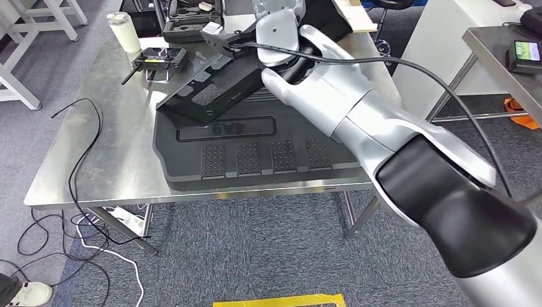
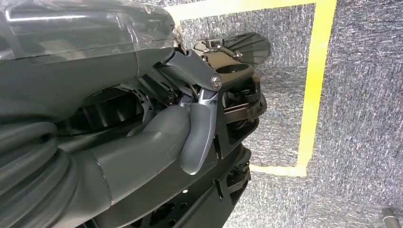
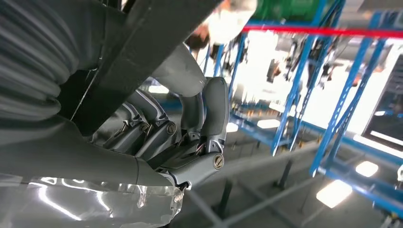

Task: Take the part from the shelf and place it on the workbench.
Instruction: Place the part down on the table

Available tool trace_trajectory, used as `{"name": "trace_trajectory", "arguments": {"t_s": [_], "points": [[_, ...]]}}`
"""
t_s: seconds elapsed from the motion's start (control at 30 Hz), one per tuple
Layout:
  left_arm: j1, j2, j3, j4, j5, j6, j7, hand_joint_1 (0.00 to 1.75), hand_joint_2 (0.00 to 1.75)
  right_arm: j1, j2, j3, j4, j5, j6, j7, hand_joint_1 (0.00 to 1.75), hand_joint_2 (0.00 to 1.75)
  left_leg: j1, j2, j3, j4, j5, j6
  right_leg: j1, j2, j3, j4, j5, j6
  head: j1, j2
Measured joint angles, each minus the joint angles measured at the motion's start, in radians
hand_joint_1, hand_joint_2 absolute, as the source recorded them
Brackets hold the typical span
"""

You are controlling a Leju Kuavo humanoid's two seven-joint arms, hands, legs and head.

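The lifting step is being carried out: a flat black part point(image 1: 214, 89) is being gripped by the right hand point(image 3: 190, 123), tilted over the larger black tray point(image 1: 255, 160) on the steel workbench point(image 1: 96, 147), so raising it further is being called for next.

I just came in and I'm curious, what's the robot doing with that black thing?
The robot's right hand is holding a flat black part tilted over the metal workbench. Its lower end sits on or just above a bigger black tray already lying there. The left hand hangs down by the carpet, holding nothing.
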Motion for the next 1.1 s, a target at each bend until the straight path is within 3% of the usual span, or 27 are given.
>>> {"name": "trace_trajectory", "arguments": {"t_s": [0.37,0.63,1.07,1.1], "points": [[0.000,0.000,0.004,0.000,0.001,0.000,0.000,1.75,1.75,0.019,0.011,-0.095,-0.013,-0.092,-0.015,0.000,1.75,1.75,0.000,0.000,0.000,0.000,0.000,0.000,0.000,0.000,0.000,0.000,0.000,0.000,0.000,0.000],[0.000,0.000,0.015,0.000,-0.002,-0.007,0.004,1.75,1.75,0.023,0.011,-0.139,-0.013,-0.271,-0.031,0.000,1.75,1.75,0.000,0.000,0.000,0.000,0.000,0.000,0.000,0.000,-0.001,0.000,0.000,0.000,0.000,0.000],[0.000,0.000,0.015,0.000,-0.004,-0.010,0.005,1.75,1.75,0.025,0.011,-0.176,-0.013,-0.289,-0.031,0.000,1.75,1.75,0.000,0.000,0.000,0.000,0.000,0.000,0.000,0.000,-0.001,0.000,0.000,0.000,0.000,0.000],[0.000,0.000,0.015,0.000,-0.004,-0.010,0.005,1.31,1.75,0.025,0.011,-0.177,-0.013,-0.289,-0.031,0.000,1.31,1.31,0.000,0.000,0.000,0.000,0.000,0.000,0.000,0.000,-0.001,0.000,0.000,0.000,0.000,0.000]]}}
